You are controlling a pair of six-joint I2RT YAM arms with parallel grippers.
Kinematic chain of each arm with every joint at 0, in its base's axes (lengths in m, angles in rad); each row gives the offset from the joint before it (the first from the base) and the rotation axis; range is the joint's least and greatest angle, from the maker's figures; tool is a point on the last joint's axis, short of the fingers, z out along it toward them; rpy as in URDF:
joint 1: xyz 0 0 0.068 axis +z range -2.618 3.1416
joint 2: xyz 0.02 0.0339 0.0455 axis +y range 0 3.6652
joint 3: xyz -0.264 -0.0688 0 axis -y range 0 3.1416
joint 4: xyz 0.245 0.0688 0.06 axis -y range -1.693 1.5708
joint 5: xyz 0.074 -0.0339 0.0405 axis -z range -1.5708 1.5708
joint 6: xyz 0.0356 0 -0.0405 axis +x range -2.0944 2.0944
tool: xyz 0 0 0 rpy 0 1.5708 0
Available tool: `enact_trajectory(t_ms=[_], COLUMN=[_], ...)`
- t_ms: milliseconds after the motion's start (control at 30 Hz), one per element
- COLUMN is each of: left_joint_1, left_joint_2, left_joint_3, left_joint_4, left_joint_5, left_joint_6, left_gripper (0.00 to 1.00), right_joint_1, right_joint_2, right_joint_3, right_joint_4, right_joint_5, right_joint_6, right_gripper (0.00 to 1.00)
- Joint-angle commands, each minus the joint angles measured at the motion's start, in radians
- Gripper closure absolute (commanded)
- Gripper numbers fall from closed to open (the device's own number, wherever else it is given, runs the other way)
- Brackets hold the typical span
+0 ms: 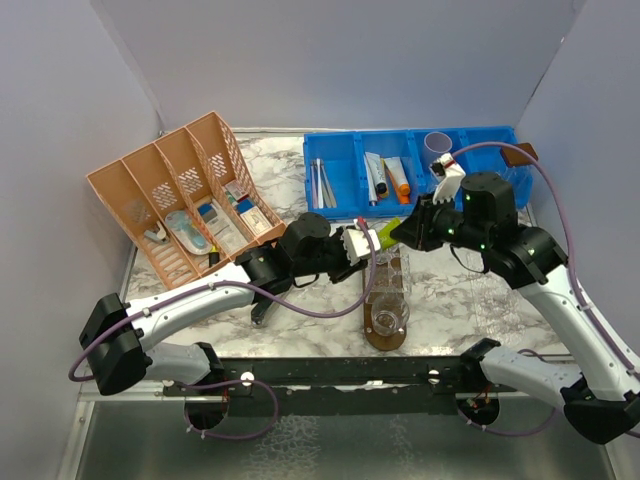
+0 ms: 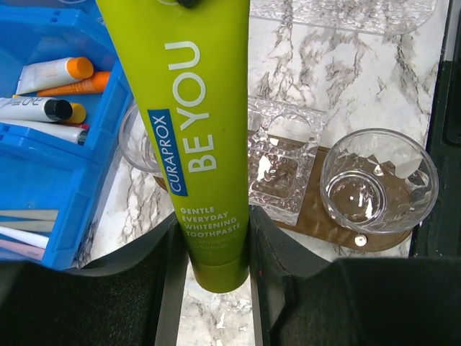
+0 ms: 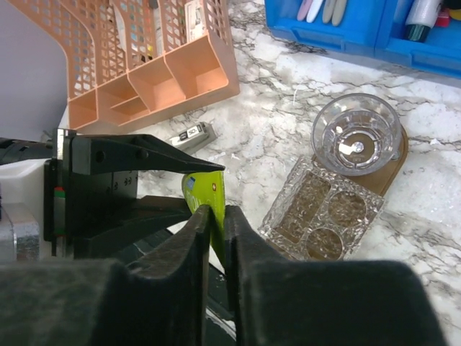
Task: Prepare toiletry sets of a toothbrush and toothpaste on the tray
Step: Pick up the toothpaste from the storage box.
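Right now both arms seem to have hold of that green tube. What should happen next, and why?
Probably the left fingers should open. The lime green toothpaste tube is pinched from both sides, with the right fingers closed on its other end, so letting go would free them to carry it to the clear tumbler on the wooden tray.

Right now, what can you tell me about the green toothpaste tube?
The toothpaste tube is glossy lime green, soft-looking plastic, with white CURAPROX BE YOU lettering and a blue strip. It hangs in the air over the marble table, squeezed between the left fingers at one end and pinched by the right fingers at the other.
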Motion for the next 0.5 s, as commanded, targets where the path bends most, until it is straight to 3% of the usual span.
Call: enact_trajectory(t_ms=[0, 67, 267, 467], left_joint_1=[-0.008, -0.008, -0.002, 0.064], left_joint_2=[-0.023, -0.018, -0.016, -0.05], left_joint_3=[-0.002, 0.005, 0.01, -0.001], left_joint_4=[0.046, 0.042, 0.057, 0.108], left_joint_5=[-0.014, -0.025, -0.092, -0.072], left_joint_6=[0.008, 0.002, -0.04, -0.101], left_gripper=[0.74, 0.67, 0.28, 0.14], right_joint_1=[-0.004, -0.004, -0.004, -0.003], right_joint_2=[-0.037, -0.053, -0.093, -0.093], right_joint_3=[-0.014, -0.021, -0.032, -0.004], right_joint_4=[0.068, 0.078, 0.033, -0.018], right_joint_5=[0.0, 0.002, 0.125, 0.223], right_joint_6=[0.002, -0.001, -0.101, -0.318], right_gripper=[0.95, 0.99, 0.99, 0.99])
